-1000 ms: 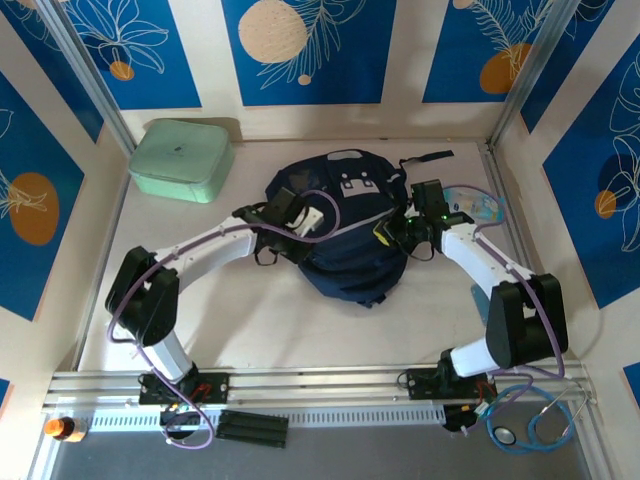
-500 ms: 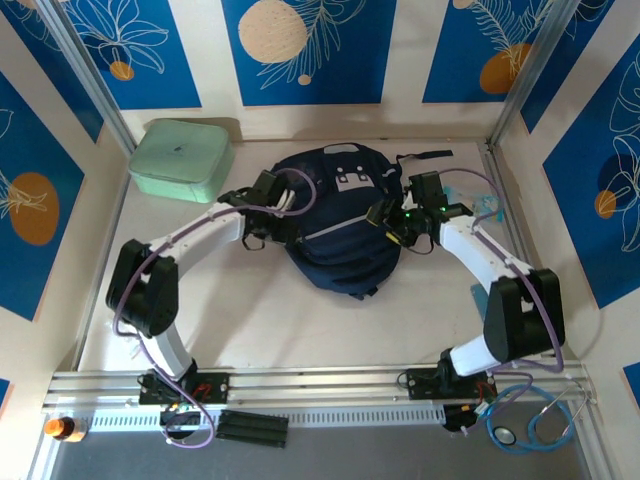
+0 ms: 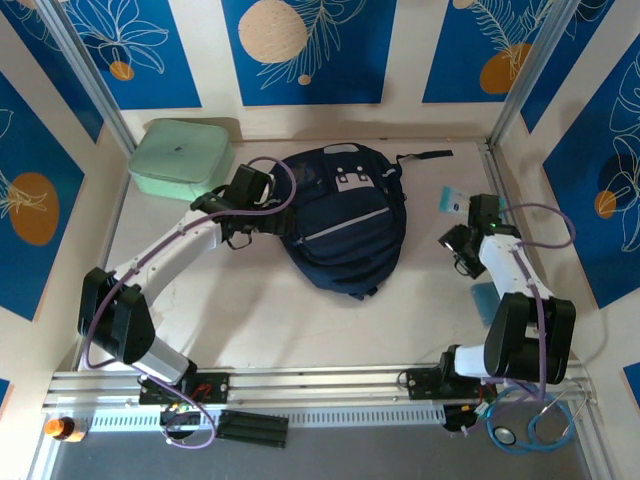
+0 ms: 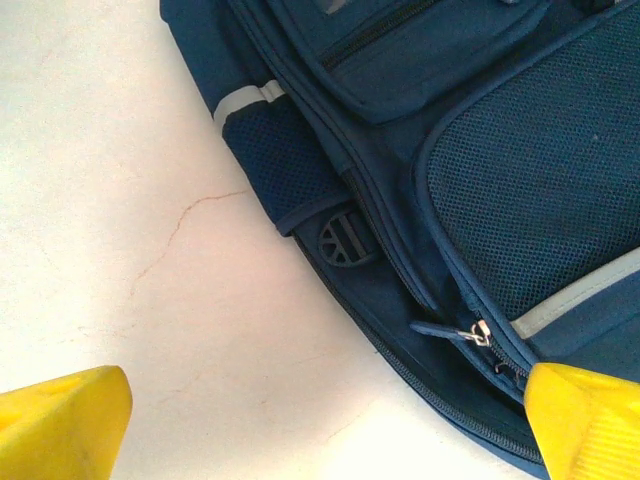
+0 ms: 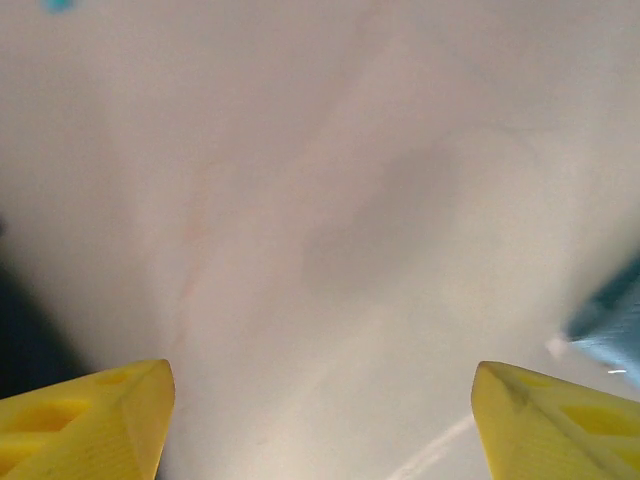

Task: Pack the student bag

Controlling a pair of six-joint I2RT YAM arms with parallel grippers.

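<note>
The student bag lies flat in the middle of the table, navy with a grey stripe and white patches on its front pocket. My left gripper hovers at the bag's left edge, open and holding nothing. In the left wrist view its yellow fingertips stand wide apart over the table. The student bag's side, buckle and a zipper pull fill the upper right of that view. My right gripper is right of the bag and apart from it. It is open over bare table, fingertips spread.
A mint-green case sits at the back left. Two light-blue flat items lie right of the bag, one toward the back, one nearer, beside the right arm. Walls close in on both sides. A bag strap trails toward the back right.
Both grippers opened and let go of the bag. The right arm swung right, away from it. The left gripper drew back to the bag's left edge. The bag settled flat, slightly farther back.
</note>
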